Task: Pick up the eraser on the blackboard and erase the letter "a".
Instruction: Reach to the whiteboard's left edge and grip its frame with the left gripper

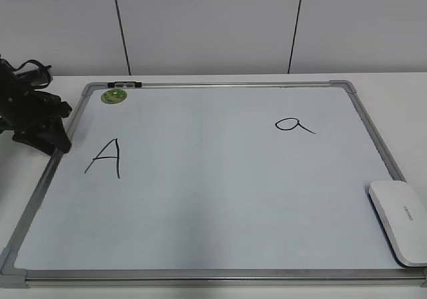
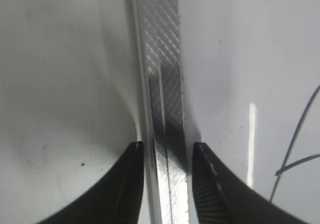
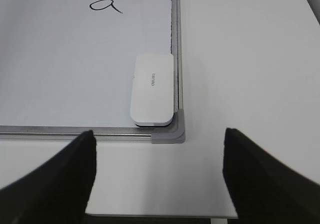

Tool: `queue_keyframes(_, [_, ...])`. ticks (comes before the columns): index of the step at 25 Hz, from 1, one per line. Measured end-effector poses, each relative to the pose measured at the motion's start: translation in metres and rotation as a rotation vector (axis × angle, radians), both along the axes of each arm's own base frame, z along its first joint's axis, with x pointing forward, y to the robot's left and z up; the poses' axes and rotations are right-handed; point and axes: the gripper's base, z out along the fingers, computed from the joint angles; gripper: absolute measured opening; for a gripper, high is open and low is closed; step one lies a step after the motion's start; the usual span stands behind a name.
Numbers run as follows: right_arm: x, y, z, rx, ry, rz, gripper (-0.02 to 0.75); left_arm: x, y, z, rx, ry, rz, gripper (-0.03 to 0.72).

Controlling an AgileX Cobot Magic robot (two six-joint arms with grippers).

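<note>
The blackboard (image 1: pixel 220 199) lies flat on the table. The white eraser (image 1: pixel 399 221) rests on its near right corner, against the frame. The small letter "a" (image 1: pixel 293 125) is written at the upper right of the board. My left gripper (image 1: pixel 57 135) is at the board's left edge. In the left wrist view its fingers (image 2: pixel 167 154) are closed round the silver frame (image 2: pixel 162 59). My right gripper (image 3: pixel 159 174) is open and empty over bare table, just short of the board's corner. The eraser (image 3: pixel 152 89) and the "a" (image 3: pixel 105 5) lie ahead of it. The right gripper is out of the exterior view.
A capital "A" (image 1: pixel 105 157) is at the board's left and a green sticker (image 1: pixel 114 96) at its top left. A grey corner piece (image 3: pixel 170 131) sits just below the eraser. The table's front edge (image 3: pixel 160 215) lies under the right gripper.
</note>
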Motion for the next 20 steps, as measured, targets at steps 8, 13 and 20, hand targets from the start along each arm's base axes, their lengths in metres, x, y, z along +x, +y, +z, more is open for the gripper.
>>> queue_keyframes(8, [0.0,0.0,0.0,0.0,0.0,0.0,0.587,0.0003,-0.0005,0.0003,-0.006,-0.001,0.003,0.185])
queue_keyframes(13, [0.0,0.0,0.0,0.0,0.0,0.0,0.587,0.0006,-0.0004,0.0007,-0.006,-0.003,0.003,0.137])
queue_keyframes(20, [0.0,0.0,0.0,0.0,0.0,0.0,0.587,0.0004,0.0009,0.0,-0.001,0.0,0.002,0.074])
